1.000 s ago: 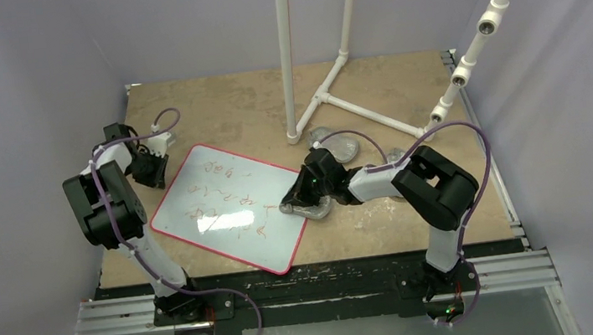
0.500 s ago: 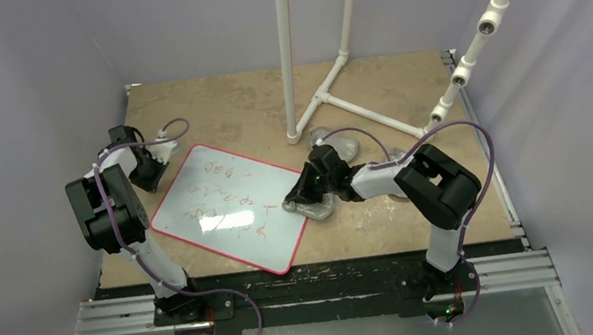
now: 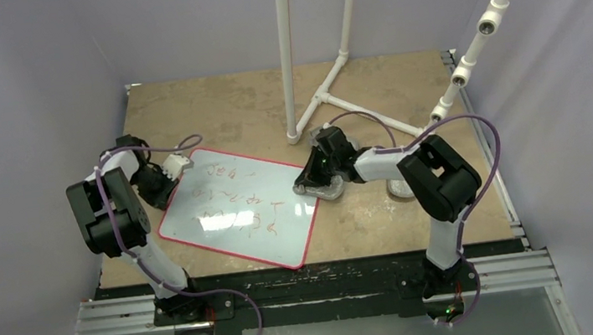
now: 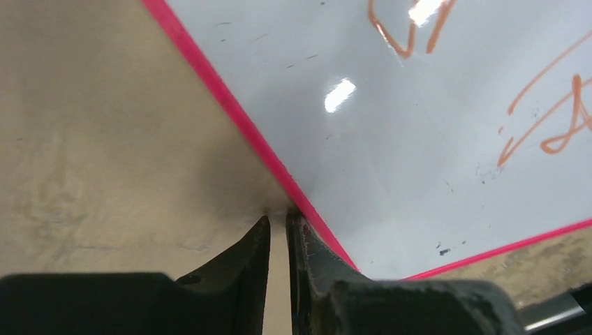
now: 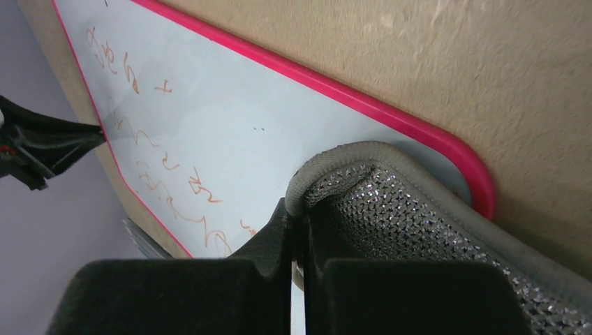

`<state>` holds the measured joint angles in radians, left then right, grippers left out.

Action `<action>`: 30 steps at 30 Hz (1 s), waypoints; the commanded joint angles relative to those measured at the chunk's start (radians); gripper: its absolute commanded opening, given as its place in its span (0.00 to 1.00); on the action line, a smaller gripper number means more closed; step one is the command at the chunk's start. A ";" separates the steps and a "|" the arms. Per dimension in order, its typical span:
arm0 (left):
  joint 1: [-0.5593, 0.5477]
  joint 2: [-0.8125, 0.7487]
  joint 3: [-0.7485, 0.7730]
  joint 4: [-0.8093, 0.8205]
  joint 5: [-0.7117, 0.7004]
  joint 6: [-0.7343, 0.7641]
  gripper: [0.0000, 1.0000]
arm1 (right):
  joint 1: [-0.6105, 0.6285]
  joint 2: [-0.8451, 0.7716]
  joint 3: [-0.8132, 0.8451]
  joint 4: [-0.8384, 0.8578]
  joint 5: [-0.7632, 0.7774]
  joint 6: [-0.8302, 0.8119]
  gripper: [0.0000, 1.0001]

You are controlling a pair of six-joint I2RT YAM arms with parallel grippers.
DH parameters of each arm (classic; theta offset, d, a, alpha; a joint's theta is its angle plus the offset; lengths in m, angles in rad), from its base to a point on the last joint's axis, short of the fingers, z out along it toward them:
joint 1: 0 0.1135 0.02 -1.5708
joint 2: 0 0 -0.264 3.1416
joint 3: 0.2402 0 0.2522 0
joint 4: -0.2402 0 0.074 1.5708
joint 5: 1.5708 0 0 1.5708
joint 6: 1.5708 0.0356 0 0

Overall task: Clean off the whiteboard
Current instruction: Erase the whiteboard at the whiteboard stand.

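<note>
The whiteboard [image 3: 235, 212] lies flat on the tan table, glossy white with a red rim and red scribbles. My left gripper [image 3: 166, 187] is low at its left edge. In the left wrist view its jaws [image 4: 278, 220] are nearly together with nothing between them, and the right fingertip [image 4: 300, 223] touches the red rim of the whiteboard [image 4: 419, 139]. My right gripper [image 3: 312, 181] is shut on a silvery-grey pad [image 3: 322, 188] at the board's far right corner. In the right wrist view the pad [image 5: 405, 216] rests on the whiteboard [image 5: 209, 132], gripped by the jaws [image 5: 297, 213].
A white pipe frame [image 3: 287, 50] stands on the table behind the board, with its foot bar [image 3: 371, 113] running right. A jointed white pipe [image 3: 480, 28] leans at the right. Another grey pad [image 3: 401, 188] lies by the right arm. Walls close in on both sides.
The board has slid to the right and turned a little counter-clockwise. My left gripper followed its left edge toward me. My right gripper carried the pad back and right to the board's far right corner.
</note>
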<state>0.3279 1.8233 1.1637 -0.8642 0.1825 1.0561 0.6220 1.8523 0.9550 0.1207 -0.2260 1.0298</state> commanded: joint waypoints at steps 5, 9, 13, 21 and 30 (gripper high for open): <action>-0.046 0.036 -0.093 -0.293 0.228 0.123 0.16 | -0.029 0.057 0.083 -0.068 0.064 -0.072 0.00; -0.042 0.038 -0.087 -0.245 0.213 0.083 0.14 | -0.030 0.078 0.076 -0.010 0.033 -0.043 0.00; 0.013 0.067 0.024 -0.201 0.246 -0.006 0.16 | -0.004 0.139 0.084 0.131 -0.032 0.046 0.00; 0.097 0.120 0.246 -0.087 0.282 -0.259 0.24 | 0.160 0.366 0.436 0.099 -0.075 0.126 0.00; -0.006 0.156 0.085 0.015 0.266 -0.300 0.28 | 0.142 0.246 0.249 0.190 0.059 0.256 0.00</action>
<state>0.3592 1.9533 1.3312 -0.9024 0.4236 0.7910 0.8040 2.2356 1.3708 0.3031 -0.2455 1.2381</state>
